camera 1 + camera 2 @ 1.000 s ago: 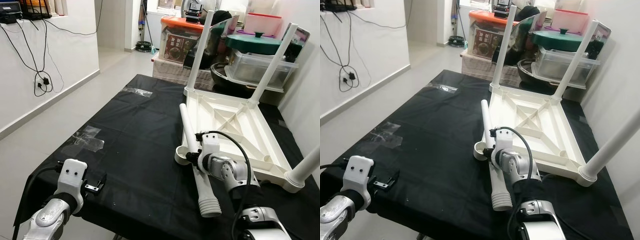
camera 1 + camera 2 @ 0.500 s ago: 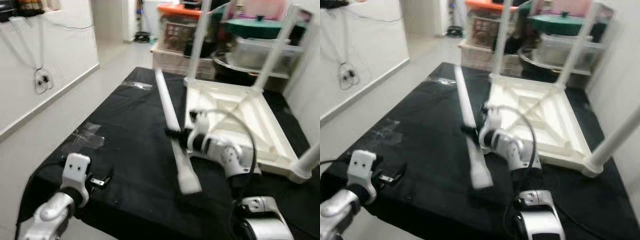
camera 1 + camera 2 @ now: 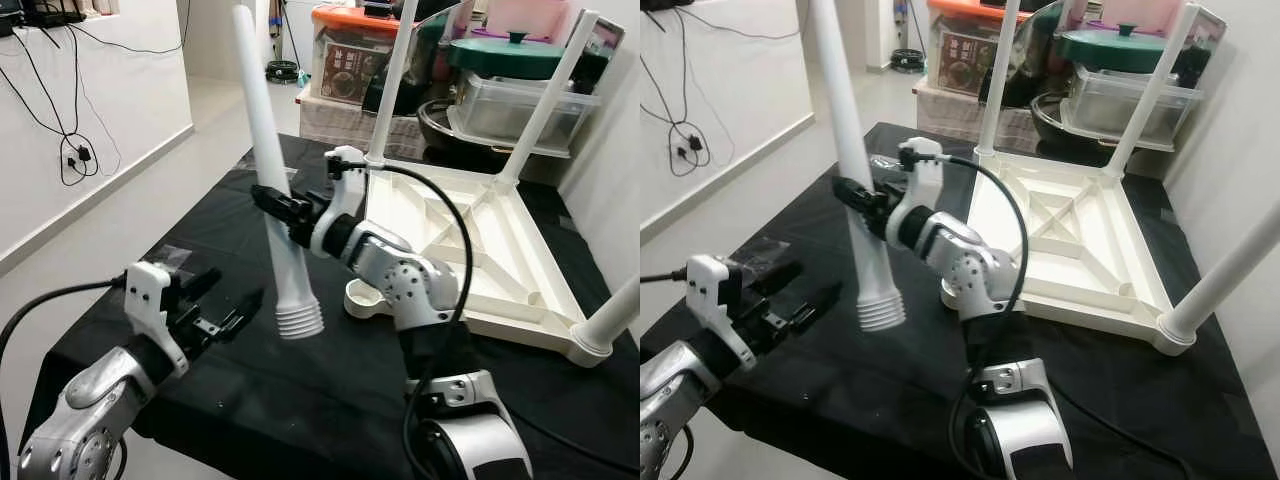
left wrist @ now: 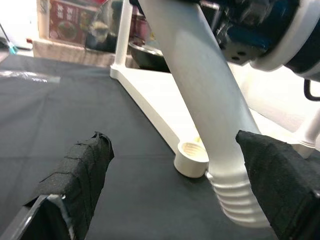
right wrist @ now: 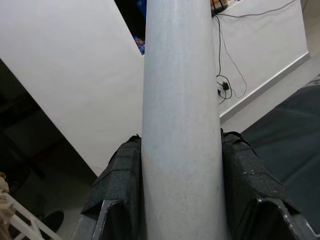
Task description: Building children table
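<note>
My right gripper (image 3: 283, 207) is clamped around the long white plastic table leg (image 3: 266, 170), its two black fingers (image 5: 120, 185) pressed against either side of the tube, as the right wrist view shows close up. I hold the leg nearly upright in the centre-left of the left eye frame, ribbed threaded end (image 3: 299, 321) downward and off the black cloth-covered table (image 3: 250, 240), its top cut off at the upper edge. My left gripper (image 3: 220, 310) sits at the lower left, fingers spread wide and holding nothing; in the left wrist view the leg's ribbed end hangs between its two padded fingertips (image 4: 82, 167) without touching either. That view also shows the round empty threaded socket (image 4: 192, 152) at the near corner of the upturned white plastic tabletop (image 3: 480, 250), just behind the leg's end. Three other legs already stand in the tabletop's corners, the near right one cut off by the frame's right edge. Storage boxes and a green lidded pot (image 3: 515, 85) crowd the upper right.
</note>
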